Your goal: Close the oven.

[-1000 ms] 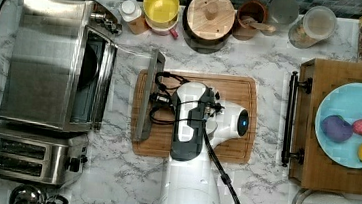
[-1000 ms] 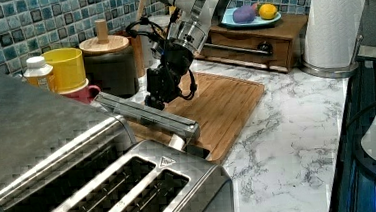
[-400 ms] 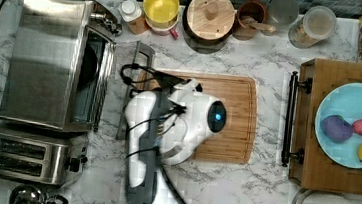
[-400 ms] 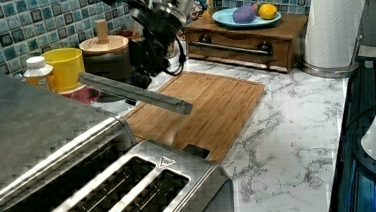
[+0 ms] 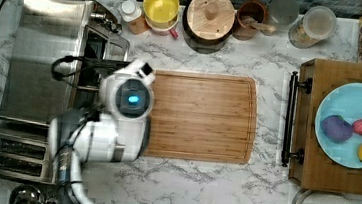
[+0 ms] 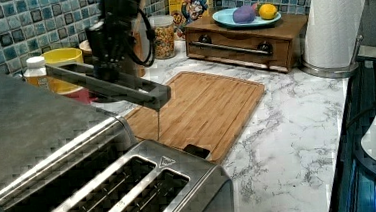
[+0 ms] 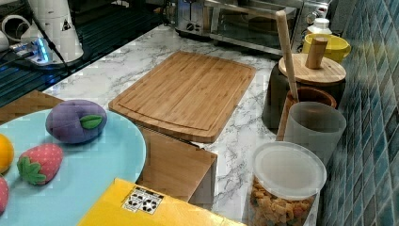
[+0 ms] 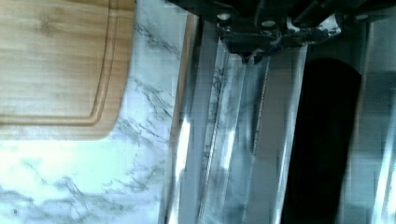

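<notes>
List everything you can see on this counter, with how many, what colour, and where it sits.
oven: 1, steel, the top view's left, door part open
toaster: 1, steel, below the oven in the top view
cutting board: 1, wood, centre
yellow mug: 1, back row
lidded canister: 1, dark, wooden lid, back row
plate: 1, light blue, on wooden box, the top view's right, holding toy fruit
paper towel roll: 1, white, the left view's right
gripper: 1, black, at the oven door

White marble tabletop — what rests on it

In the top view: oven at 9 o'clock, toaster at 8, bamboo cutting board at centre, wooden drawer box at 3 — yellow mug, lidded canister and jars along 12.
</notes>
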Robot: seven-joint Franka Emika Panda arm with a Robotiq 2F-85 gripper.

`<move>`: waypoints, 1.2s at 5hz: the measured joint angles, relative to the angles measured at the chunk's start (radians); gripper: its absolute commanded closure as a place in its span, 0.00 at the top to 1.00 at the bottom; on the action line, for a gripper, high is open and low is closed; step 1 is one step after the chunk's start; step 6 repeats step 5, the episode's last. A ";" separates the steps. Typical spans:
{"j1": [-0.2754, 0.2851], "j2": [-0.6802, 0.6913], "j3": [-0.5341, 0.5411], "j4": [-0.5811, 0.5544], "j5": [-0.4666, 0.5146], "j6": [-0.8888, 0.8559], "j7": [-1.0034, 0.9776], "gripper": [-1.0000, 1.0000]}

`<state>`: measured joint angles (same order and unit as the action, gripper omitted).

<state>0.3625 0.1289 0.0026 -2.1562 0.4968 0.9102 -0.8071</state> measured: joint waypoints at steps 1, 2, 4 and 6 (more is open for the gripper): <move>0.043 0.000 0.034 0.021 -0.280 0.029 0.266 0.00; 0.049 0.000 0.064 0.023 -0.437 0.042 0.416 0.00; 0.052 -0.107 0.131 0.008 -0.705 0.022 0.633 0.00; 0.071 -0.204 0.171 0.016 -0.700 -0.017 0.662 0.00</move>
